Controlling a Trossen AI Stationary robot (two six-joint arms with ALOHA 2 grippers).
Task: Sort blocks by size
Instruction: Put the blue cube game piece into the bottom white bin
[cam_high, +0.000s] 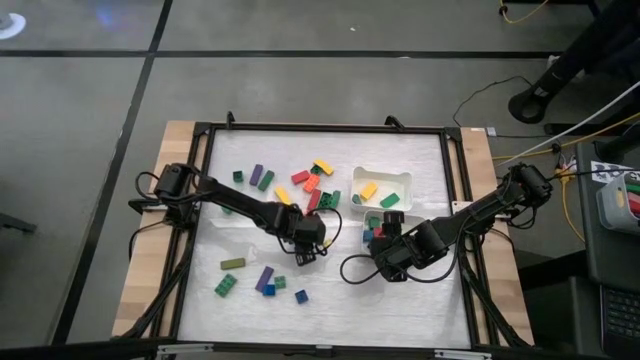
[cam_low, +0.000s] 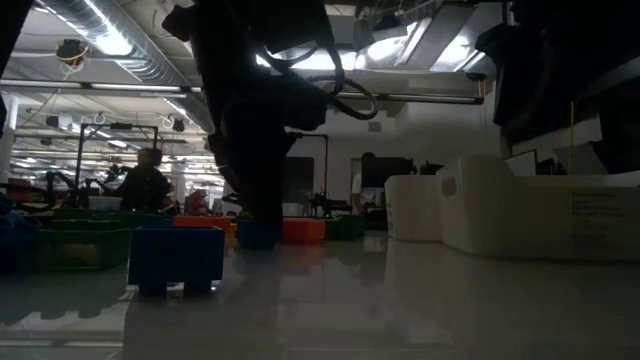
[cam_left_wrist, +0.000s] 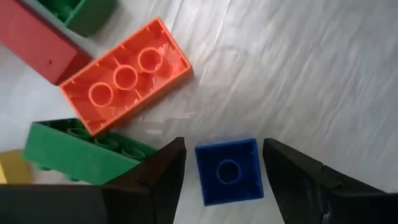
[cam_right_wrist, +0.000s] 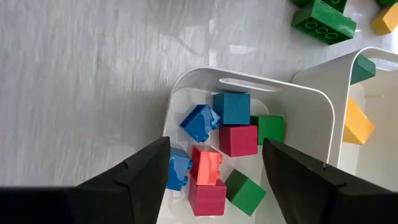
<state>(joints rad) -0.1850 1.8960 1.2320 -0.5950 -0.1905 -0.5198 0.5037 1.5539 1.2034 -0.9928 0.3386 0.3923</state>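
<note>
Two grippers in play. We see the left gripper (cam_left_wrist: 222, 171) low over the bench (cam_high: 420, 290), fingers spread either side of a small blue cube (cam_left_wrist: 228, 170), not touching it. An orange bar (cam_left_wrist: 126, 74) and a green bar (cam_left_wrist: 81, 151) lie just beside it. Right gripper (cam_right_wrist: 214, 180) hovers open above a white tray (cam_right_wrist: 329, 124) holding small cubes: blue, red, green. Other blocks (cam_high: 262, 180) lie scattered mid-bench, with a few in a second tray (cam_high: 382, 176).
</note>
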